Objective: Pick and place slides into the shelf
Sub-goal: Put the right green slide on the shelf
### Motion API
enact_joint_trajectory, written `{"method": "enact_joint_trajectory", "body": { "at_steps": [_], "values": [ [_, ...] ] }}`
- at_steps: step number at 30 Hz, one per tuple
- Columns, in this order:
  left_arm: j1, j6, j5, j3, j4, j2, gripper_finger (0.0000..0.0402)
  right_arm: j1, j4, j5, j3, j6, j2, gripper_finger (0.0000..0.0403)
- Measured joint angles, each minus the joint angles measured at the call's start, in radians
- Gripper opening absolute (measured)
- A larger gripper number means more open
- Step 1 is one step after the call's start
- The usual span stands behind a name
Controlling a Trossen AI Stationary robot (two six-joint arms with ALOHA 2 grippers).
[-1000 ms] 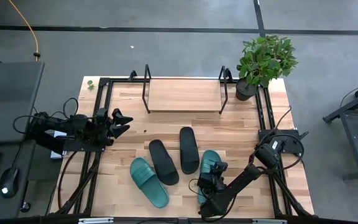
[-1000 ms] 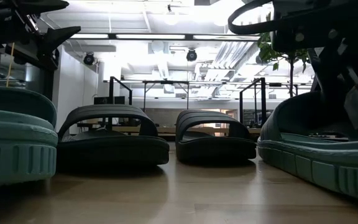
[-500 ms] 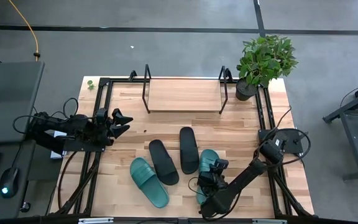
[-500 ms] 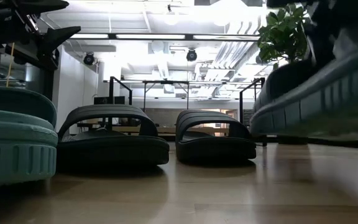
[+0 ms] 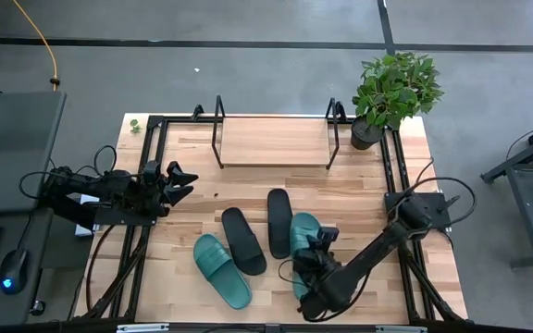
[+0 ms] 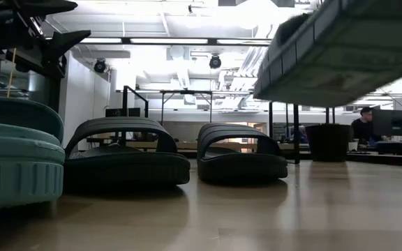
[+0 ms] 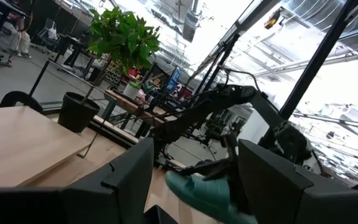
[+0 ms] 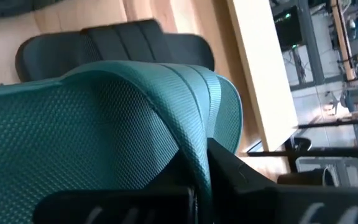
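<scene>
We see the right gripper [image 5: 319,248] clamped on a teal slide [image 5: 303,233], held off the table beside a black slide [image 5: 279,222]. The left gripper [image 5: 179,182] waits, fingers apart, at the table's left edge.

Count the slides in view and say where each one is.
4: a teal slide and two black slides lie on the table; the other teal slide is lifted in the right gripper.

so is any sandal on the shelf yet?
No: in the high view the shelf board is bare, three sandals lie on the table and the right gripper holds the fourth.
</scene>
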State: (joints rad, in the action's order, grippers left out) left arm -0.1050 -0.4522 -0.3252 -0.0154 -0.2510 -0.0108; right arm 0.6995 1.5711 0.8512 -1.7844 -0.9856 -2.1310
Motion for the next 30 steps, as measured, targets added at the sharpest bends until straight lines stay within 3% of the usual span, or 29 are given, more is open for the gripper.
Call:
{"method": "enact_joint_trajectory", "body": {
  "at_steps": [12,19,30],
  "values": [
    [0.000,-0.002,0.000,0.000,0.024,0.000,0.0216,-0.079,0.000,0.107,0.000,0.147,0.109,0.0002],
    [0.000,-0.025,0.000,0.000,0.052,0.000,0.0216,-0.130,0.000,0.245,0.000,0.260,0.166,0.0002],
    [0.000,0.007,-0.041,0.000,0.066,0.000,0.0216,-0.259,0.001,0.244,0.000,0.471,0.296,0.0002]
  ]
}}
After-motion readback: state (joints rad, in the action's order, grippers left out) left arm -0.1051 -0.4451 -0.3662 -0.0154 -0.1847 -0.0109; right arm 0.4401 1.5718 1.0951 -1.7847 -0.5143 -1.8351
